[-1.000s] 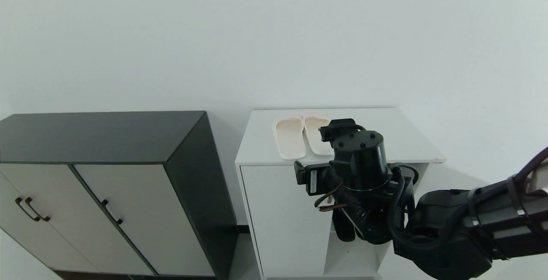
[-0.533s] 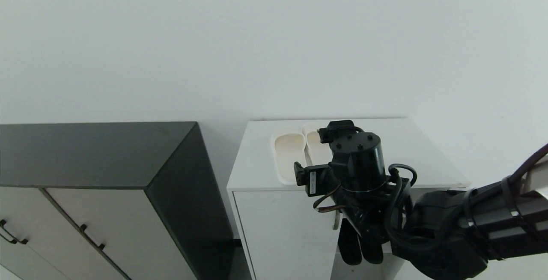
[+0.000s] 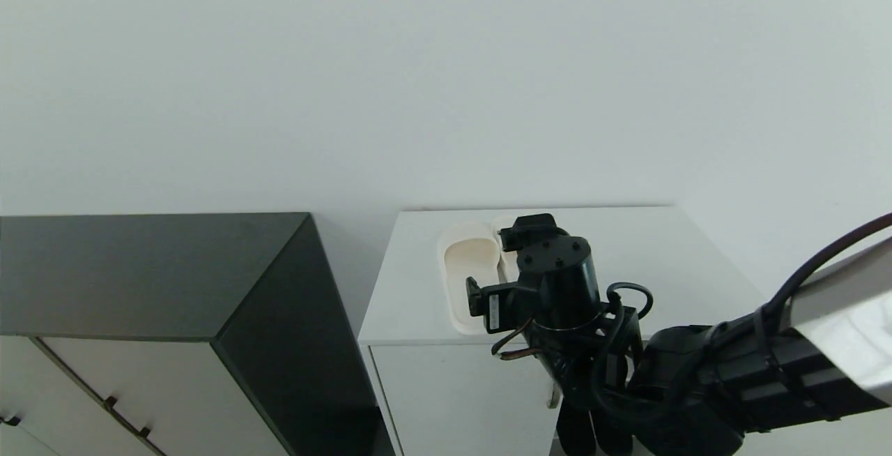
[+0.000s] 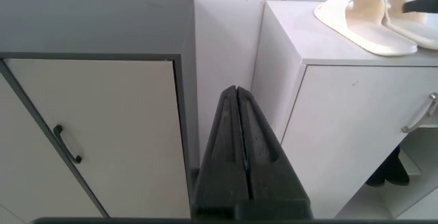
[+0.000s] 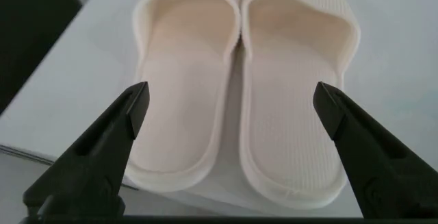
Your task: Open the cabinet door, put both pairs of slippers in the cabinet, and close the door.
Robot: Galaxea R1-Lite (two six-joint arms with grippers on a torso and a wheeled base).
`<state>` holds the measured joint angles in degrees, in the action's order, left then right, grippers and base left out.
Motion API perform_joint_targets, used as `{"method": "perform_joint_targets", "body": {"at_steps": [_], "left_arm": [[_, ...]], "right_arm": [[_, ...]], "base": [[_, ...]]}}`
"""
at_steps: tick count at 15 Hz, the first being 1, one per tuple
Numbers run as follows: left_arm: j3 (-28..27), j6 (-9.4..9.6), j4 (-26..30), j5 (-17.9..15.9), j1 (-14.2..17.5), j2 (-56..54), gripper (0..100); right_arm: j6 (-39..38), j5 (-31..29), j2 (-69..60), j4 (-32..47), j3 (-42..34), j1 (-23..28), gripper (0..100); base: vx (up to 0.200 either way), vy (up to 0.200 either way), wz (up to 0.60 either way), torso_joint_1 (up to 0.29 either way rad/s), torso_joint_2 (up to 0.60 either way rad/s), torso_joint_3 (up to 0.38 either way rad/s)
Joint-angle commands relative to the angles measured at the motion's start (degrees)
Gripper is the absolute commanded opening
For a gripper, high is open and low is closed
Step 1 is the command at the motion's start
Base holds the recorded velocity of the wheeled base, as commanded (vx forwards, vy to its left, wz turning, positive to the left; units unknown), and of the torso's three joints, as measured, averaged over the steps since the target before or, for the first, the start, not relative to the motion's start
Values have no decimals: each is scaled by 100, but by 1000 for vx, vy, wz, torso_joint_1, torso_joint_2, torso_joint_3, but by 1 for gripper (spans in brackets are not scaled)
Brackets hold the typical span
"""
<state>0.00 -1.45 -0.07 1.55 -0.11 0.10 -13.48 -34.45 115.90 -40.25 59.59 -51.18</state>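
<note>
A pair of cream slippers [image 3: 468, 271] [image 5: 239, 80] [image 4: 369, 22] lies side by side on top of the white cabinet [image 3: 446, 379] [image 4: 342, 114]. My right gripper [image 5: 230, 94] hovers open just over them, one finger on each outer side of the pair, touching neither. The right arm's wrist [image 3: 557, 282] covers the right slipper in the head view. A dark pair of slippers [image 3: 582, 435] [image 4: 389, 174] shows in the cabinet's opening below. My left gripper [image 4: 237, 92] is shut on nothing, low in front of the gap between the two cabinets.
A dark cabinet [image 3: 139, 268] [image 4: 96, 18] with pale doors and a black handle [image 4: 67, 145] stands to the left of the white one. A metal handle [image 4: 421, 113] sits on the white cabinet's front. A bare wall is behind.
The head camera has moved, so both cabinets sit lower and further left in the picture. Against the cream slippers, my right wrist has edged left and closer over them.
</note>
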Motion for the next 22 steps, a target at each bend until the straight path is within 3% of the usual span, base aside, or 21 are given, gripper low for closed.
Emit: {"method": "perform_joint_targets", "body": {"at_steps": [1, 5, 8, 19, 20, 22], "left_arm": [[0, -4, -1, 3, 2, -1, 0], [0, -4, -1, 3, 2, -1, 0], [0, -4, -1, 3, 2, -1, 0], [0, -4, -1, 3, 2, -1, 0], [0, -4, -1, 3, 2, -1, 0], [0, -4, -1, 3, 2, -1, 0]], "right_arm": [[118, 0, 566, -149, 308, 64, 100], [285, 44, 1234, -70, 1354, 336, 100], [338, 158, 1409, 237, 1723, 495, 100], [338, 290, 1717, 545, 2452, 776, 100], [338, 290, 1779, 545, 2514, 785, 0], [338, 290, 1875, 545, 2646, 785, 0]], "base": [[0, 0, 0, 0, 0, 0], [0, 0, 0, 0, 0, 0], [0, 0, 0, 0, 0, 0], [0, 0, 0, 0, 0, 0], [0, 0, 0, 0, 0, 0], [0, 0, 0, 0, 0, 0]]}}
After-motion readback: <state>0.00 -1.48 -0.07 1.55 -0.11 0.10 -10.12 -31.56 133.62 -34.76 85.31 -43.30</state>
